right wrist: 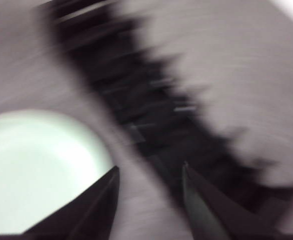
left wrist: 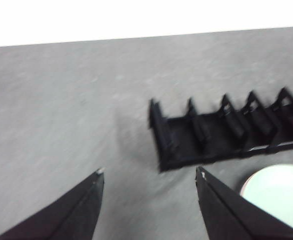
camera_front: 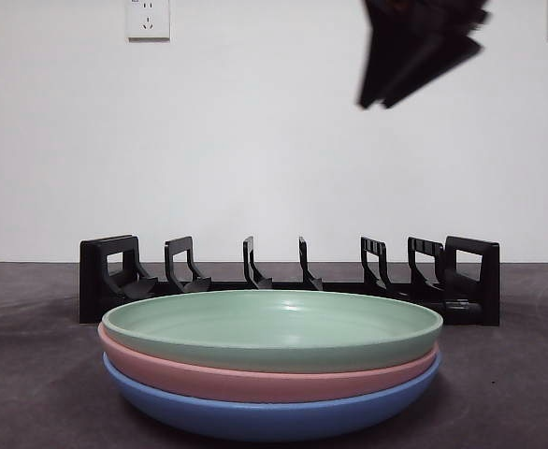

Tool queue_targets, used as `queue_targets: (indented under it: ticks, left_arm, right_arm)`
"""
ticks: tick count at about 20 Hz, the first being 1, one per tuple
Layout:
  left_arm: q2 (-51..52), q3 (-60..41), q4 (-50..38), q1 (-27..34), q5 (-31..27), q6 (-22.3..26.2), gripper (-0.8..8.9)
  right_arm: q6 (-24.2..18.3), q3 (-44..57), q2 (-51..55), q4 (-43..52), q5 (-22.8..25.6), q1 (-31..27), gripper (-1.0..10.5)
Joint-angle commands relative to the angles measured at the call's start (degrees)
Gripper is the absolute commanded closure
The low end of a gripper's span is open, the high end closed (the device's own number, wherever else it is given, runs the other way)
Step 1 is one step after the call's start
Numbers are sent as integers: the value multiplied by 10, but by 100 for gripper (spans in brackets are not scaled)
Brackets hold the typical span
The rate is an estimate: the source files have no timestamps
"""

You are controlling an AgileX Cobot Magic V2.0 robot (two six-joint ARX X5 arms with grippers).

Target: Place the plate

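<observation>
Three plates are stacked near the table's front: a green plate (camera_front: 274, 327) on top, a pink plate (camera_front: 255, 379) under it and a blue plate (camera_front: 274, 416) at the bottom. Behind the stack stands a black slotted plate rack (camera_front: 293, 281) with nothing in its slots. My right gripper (right wrist: 151, 166) is open and holds nothing; its view is motion-blurred, with the green plate (right wrist: 41, 170) and the rack (right wrist: 151, 115) below it. It shows as a blurred dark shape high up in the front view (camera_front: 414, 47). My left gripper (left wrist: 150, 172) is open over bare table, beside the rack's end (left wrist: 226, 132) and the plate's edge (left wrist: 279, 192).
The table is a dark grey mat (camera_front: 31, 374) against a white wall with sockets (camera_front: 148, 19). The rack spans most of the table's width behind the plates.
</observation>
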State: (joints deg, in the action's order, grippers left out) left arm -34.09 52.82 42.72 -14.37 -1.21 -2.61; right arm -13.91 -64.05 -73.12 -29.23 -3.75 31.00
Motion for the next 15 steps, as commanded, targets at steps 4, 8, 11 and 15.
queue_targets:
  ticks: [4, 8, 11, 15]
  left_arm:
    - [-87, 4, -35, 0, 12, -14, 533]
    - [-116, 4, -34, -1, 13, -20, 534]
    - [-117, 4, -49, -2, 13, -11, 808]
    - [-111, 5, -46, -2, 12, -7, 806]
  right_arm:
    - [19, -7, 6, 32, -7, -170, 745]
    - [24, -7, 6, 34, -25, -247, 745]
    - [31, -7, 6, 42, -23, -255, 926]
    - [45, -7, 7, 37, -54, -255, 926]
